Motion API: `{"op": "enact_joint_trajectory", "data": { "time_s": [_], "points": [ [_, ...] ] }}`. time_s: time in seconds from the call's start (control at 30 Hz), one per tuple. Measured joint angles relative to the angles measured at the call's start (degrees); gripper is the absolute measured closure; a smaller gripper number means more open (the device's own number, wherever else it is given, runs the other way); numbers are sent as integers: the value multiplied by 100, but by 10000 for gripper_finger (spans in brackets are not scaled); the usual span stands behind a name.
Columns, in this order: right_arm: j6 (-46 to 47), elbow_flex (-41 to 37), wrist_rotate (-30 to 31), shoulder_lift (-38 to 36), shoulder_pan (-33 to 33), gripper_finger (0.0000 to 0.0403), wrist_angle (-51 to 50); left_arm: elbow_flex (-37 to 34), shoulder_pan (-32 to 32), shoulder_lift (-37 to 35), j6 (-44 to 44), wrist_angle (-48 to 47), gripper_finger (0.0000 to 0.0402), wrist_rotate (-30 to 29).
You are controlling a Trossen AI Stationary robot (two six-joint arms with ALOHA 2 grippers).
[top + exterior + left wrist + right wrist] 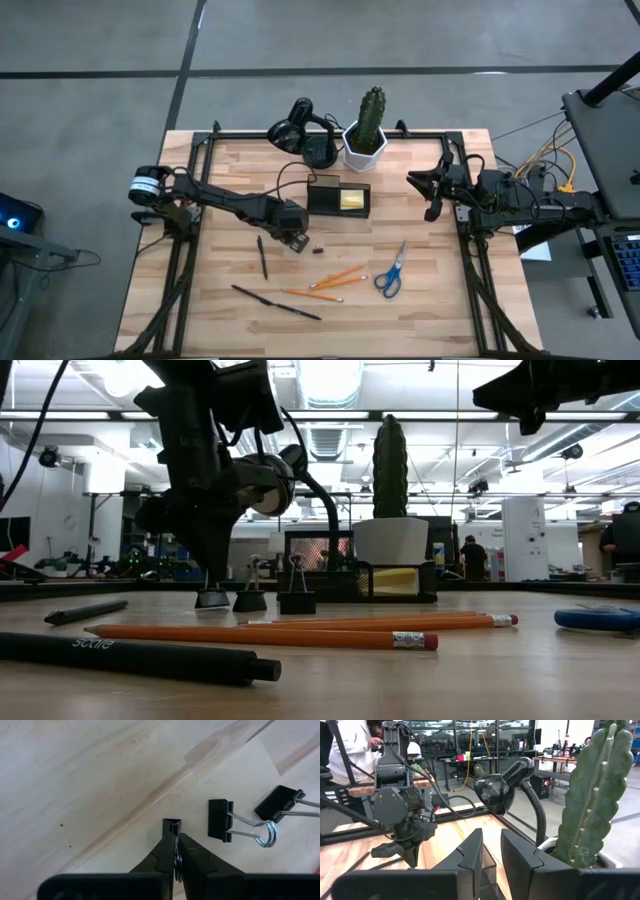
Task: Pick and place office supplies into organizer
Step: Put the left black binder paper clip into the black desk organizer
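My left gripper (pixel 296 243) points down at the table's middle, shut on a small black binder clip (pixel 171 826). Two more binder clips (pixel 220 820) (pixel 277 802) lie beside it. The black organizer (pixel 338 198) stands behind, with the yellow sticky pad (pixel 352 200) in its right compartment. Orange pencils (pixel 335 278), blue-handled scissors (pixel 392 272) and two dark pens (pixel 262 257) (pixel 277 301) lie on the near half of the table. My right gripper (pixel 491 855) is open and empty, raised at the right (pixel 432 195). My left gripper pinches the clip's wire handle loop (pixel 176 862) between its two fingers, from above, pointing down. The clip's black body (pixel 212 600) stands below the fingers, on the table.
A black desk lamp (pixel 300 130) and a white pot with a cactus (pixel 366 140) stand at the far edge behind the organizer. The black frame rails (pixel 195 200) run along the table's left and right sides.
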Motion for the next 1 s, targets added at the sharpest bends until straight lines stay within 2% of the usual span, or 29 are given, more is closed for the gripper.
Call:
{"op": "enact_joint_trajectory", "data": {
  "time_s": [0.5,0.83,1.0],
  "points": [
    [-27,0,7,4,2,346,0,200,199,-269,747,-58,401,79],
    [12,0,7,0,0,346,4,564,546,-273,1660,-44,401,-435],
    [18,0,7,0,2,346,4,706,765,-293,2227,-23,401,-497]
  ]
}}
